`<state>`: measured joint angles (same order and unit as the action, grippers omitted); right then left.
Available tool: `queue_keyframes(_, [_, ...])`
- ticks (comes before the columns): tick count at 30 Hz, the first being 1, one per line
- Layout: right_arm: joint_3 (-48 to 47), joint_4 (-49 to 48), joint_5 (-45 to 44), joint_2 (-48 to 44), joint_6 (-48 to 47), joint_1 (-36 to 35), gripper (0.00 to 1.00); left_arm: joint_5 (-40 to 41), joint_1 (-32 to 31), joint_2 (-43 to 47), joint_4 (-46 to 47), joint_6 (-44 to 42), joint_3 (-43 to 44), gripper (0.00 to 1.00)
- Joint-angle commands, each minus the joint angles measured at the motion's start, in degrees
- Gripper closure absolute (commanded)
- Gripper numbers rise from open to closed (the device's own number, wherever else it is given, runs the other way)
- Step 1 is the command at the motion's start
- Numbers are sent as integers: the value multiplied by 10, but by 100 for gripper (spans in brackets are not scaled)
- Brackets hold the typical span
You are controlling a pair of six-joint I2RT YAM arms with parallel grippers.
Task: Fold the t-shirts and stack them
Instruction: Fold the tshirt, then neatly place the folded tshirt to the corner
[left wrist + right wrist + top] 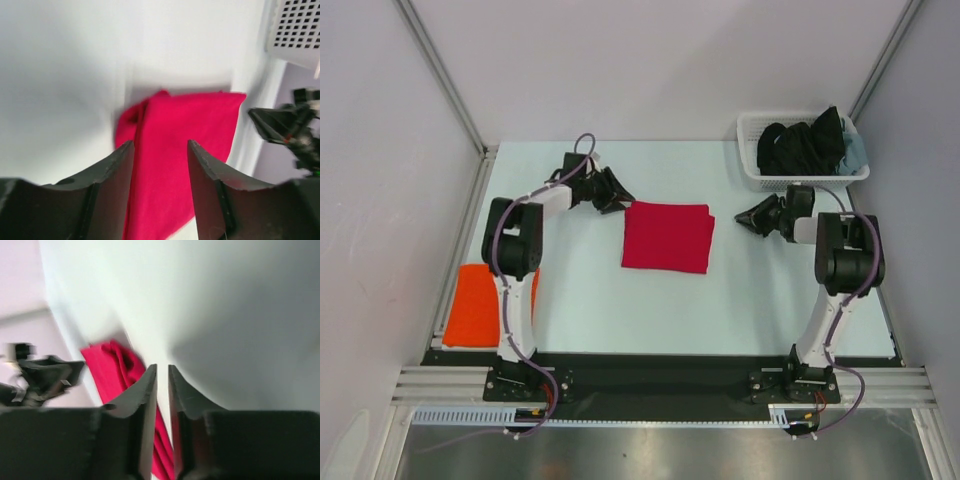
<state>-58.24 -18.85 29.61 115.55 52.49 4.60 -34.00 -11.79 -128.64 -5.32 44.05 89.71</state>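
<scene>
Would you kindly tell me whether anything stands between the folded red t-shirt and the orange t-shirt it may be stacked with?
Yes: the left arm rises between the red t-shirt and the orange t-shirt, and its lower link overlaps the orange one's right edge in the top view. Nothing else visible lies between them.

The top camera looks down from above and behind the arm bases (523,378) over the whole table (620,310). Both wrist cameras ride low, facing each other (close in), sharing the red t-shirt (175,150).
</scene>
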Motion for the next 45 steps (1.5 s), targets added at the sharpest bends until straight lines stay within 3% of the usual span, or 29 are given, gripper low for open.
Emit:
queue_keyframes(1, [-28, 214, -27, -133, -158, -24, 75, 82, 11, 151, -111, -97, -25, 47])
queue_keyframes(5, [-43, 351, -82, -234, -275, -81, 47, 140, 10, 332, -183, -138, -107, 41])
queue_keyframes(8, [-33, 401, -175, -307, -353, -171, 33, 148, 10, 446, -195, -120, -220, 35])
queue_keyframes(12, [0, 390, -316, -385, -440, -328, 26, 113, 10, 570, -167, -73, -409, 36])
queue_keyframes(13, [7, 388, -340, -394, -491, -399, 23, 99, 10, 591, -155, -54, -437, 36])
queue_keyframes(14, [6, 388, -367, -404, -513, -433, 0, 92, 10, 611, -140, -50, -462, 36])
queue_keyframes(15, [5, 386, -437, -402, -554, -501, 0, 77, 10, 640, -141, -49, -495, 37])
queue_keyframes(17, [4, 382, -506, -387, -597, -551, 0, 74, 11, 668, -160, -56, -516, 37])
queue_keyframes(22, [-30, 410, -580, -293, -646, -610, 0, 117, 14, 749, -221, -80, -539, 37])
queue_keyframes(24, [-50, 418, -599, -240, -669, -622, 5, 119, 20, 767, -239, -78, -543, 37])
queue_keyframes(25, [-53, 413, -603, -225, -676, -623, 19, 116, 22, 777, -246, -73, -544, 39])
queue_keyframes(26, [-57, 406, -611, -213, -687, -626, 25, 113, 22, 779, -249, -71, -546, 41])
queue_keyframes(31, [-66, 351, -610, -148, -734, -632, 38, 95, 27, 810, -261, -44, -567, 50])
queue_keyframes(35, [-73, 320, -599, -111, -776, -645, 36, 101, 50, 833, -289, -37, -575, 46])
queue_keyframes(45, [-92, 321, -581, -67, -807, -670, 25, 50, 132, 791, -307, -57, -572, 43])
